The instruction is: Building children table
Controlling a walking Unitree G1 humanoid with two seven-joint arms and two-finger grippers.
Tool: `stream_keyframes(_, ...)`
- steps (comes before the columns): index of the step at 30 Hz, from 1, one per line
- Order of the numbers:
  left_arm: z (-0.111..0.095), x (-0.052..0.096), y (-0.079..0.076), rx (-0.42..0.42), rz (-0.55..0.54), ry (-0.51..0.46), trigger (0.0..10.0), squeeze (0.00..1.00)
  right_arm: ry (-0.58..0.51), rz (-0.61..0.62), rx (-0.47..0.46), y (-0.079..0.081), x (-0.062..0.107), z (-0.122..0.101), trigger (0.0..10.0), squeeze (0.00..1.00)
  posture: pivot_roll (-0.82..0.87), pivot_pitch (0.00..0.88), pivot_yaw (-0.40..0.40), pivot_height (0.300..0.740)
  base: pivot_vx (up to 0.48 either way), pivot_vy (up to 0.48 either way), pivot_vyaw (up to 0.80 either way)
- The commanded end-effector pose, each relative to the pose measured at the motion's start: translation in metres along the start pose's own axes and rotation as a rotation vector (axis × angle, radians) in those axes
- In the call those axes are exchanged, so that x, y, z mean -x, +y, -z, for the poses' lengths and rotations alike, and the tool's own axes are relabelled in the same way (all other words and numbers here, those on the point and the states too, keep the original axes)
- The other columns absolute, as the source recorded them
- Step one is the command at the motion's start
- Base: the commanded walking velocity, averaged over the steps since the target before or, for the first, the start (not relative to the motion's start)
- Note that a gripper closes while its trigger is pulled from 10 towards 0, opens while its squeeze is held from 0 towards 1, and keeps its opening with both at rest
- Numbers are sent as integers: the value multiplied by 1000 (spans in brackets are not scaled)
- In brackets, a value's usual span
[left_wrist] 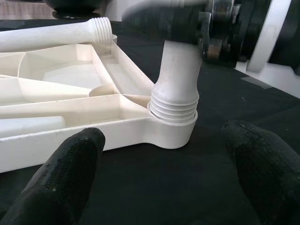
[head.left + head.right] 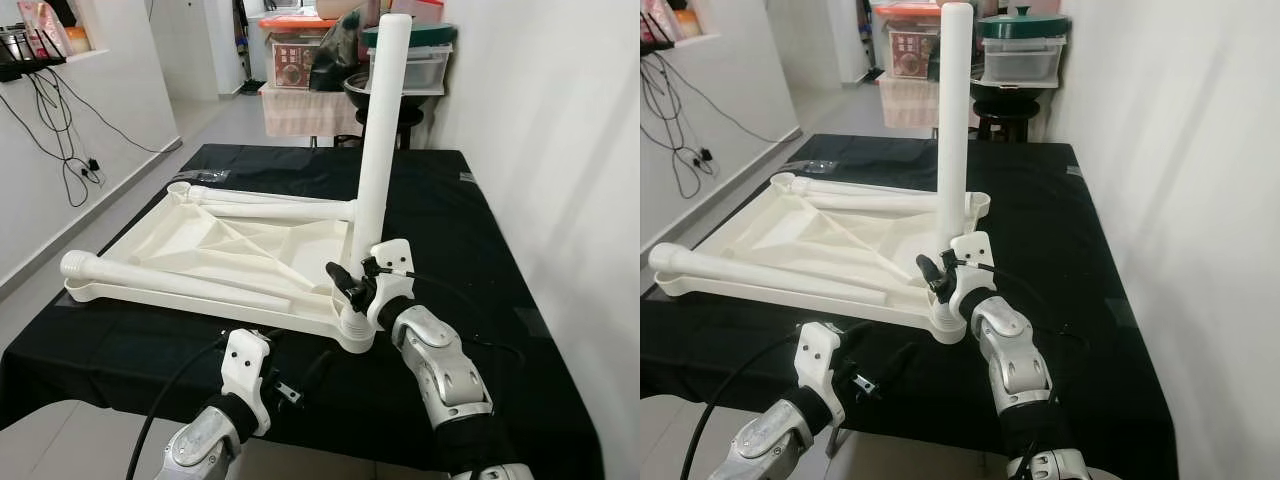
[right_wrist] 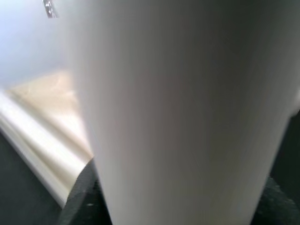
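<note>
Left eye view has the right hand [image 2: 356, 283] gripping the upright leg [image 2: 380, 140], seemingly threading it into the upturned tabletop's [image 2: 180, 250] corner socket, needing further turns, while the left hand [image 2: 262, 375] is hanging open nearby.

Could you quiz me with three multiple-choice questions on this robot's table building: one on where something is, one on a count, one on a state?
1. Where does the upright leg stand?
A. In the near right corner socket of the tabletop
B. In the far left corner socket
C. On the floor

2. How many loose legs lie on the upturned tabletop?
A. None
B. Two
C. Five

3. What is the right tool doing?
A. Hanging idle by the robot's side
B. Closed on the upright leg near its base
C. Lifting a box

Answers:
1. A, its threaded end sits in the corner socket nearest the robot's right arm.
2. B, a near leg and a far leg lie on it.
3. B, its fingers flank the leg just above the socket, while the left tool waits open in front.
</note>
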State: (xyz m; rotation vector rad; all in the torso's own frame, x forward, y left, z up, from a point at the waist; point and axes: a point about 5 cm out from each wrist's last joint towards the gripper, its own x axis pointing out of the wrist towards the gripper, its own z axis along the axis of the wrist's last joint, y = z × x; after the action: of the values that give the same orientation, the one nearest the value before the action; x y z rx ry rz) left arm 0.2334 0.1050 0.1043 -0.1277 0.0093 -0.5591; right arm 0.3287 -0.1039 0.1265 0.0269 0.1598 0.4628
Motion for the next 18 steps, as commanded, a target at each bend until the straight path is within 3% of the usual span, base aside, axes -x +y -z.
stream_keyframes(1, 0, 0, 8, -9, -33, 8, 10000, 0, 54, -65, -56, 1, 1, 8, 10000, 1000, 5, 0, -1, 740, 0, 0, 0)
stream_keyframes(5, -6, 0, 13, -10, -57, 1, 10000, 0, 27, -157, -55, 1, 1, -5, 10000, 1000, 5, 0, 10, 740, 0, 0, 0)
stream_keyframes(8, -24, 0, 23, -13, -108, -54, 10000, 0, 29, -505, 66, 4, 14, -21, 10000, 996, -5, 0, 18, 740, 0, 0, 0)
stream_keyframes(9, -27, -5, 23, -20, -96, -60, 10000, 0, 43, -580, 126, 1, 16, -22, 10000, 573, -13, 0, 20, 740, 0, 0, 0)
stream_keyframes(10, -27, -9, 23, -23, -88, -62, 10000, 0, 51, -631, 130, -3, 17, -23, 10000, 0, -17, 0, 23, 740, 0, 0, 0)
stream_keyframes(18, -22, -9, 17, -78, -73, -32, 10000, 0, 27, -756, 96, -11, 12, -36, 10000, 0, -4, 0, 23, 740, 0, 0, 0)
